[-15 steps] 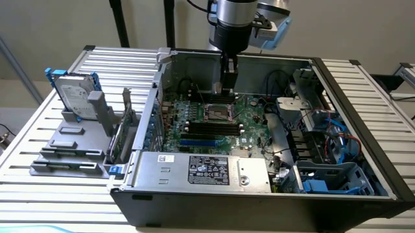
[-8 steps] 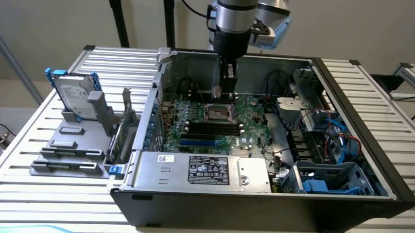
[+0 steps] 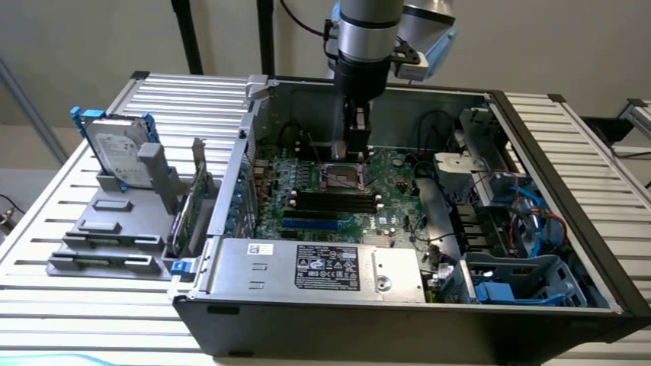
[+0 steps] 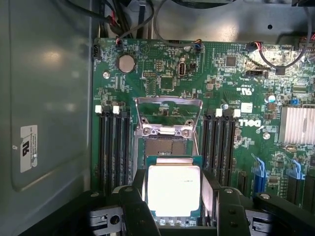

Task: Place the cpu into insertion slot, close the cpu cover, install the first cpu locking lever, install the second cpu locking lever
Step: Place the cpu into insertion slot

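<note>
A: Soft, even light in the exterior view; the ribbed pale metal desk [image 3: 580,145] is bright, and shadows on it are faint.
B: The open black computer case [image 3: 407,328] is dimmer inside, darkest by its back wall.
A: From the wrist, glare whitens the small square silver-grey metal chip [image 4: 173,189].
B: Hazy reflections lie on the grey sheet-metal case wall [image 4: 49,73] too, and the silver finned heatsink [image 4: 297,125] shines pale.
</note>
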Available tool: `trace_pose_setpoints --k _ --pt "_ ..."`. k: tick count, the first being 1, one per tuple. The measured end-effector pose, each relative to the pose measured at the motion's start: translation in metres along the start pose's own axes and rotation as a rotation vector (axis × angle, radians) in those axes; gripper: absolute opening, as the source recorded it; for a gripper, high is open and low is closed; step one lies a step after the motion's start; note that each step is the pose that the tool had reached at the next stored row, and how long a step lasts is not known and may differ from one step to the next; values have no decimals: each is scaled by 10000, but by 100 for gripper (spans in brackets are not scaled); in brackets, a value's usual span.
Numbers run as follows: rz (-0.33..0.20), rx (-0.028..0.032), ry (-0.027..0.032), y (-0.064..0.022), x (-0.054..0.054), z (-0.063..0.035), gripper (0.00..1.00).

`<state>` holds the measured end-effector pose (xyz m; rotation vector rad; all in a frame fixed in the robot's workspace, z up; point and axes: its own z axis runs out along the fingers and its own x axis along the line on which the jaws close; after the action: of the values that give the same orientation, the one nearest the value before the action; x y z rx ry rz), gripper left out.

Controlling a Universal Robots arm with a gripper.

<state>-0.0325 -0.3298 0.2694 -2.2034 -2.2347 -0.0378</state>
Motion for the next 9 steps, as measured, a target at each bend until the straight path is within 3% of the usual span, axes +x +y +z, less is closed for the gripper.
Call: trace_pose_setpoints --k 9 --pt "0 0 -1 -2 39 165 54"
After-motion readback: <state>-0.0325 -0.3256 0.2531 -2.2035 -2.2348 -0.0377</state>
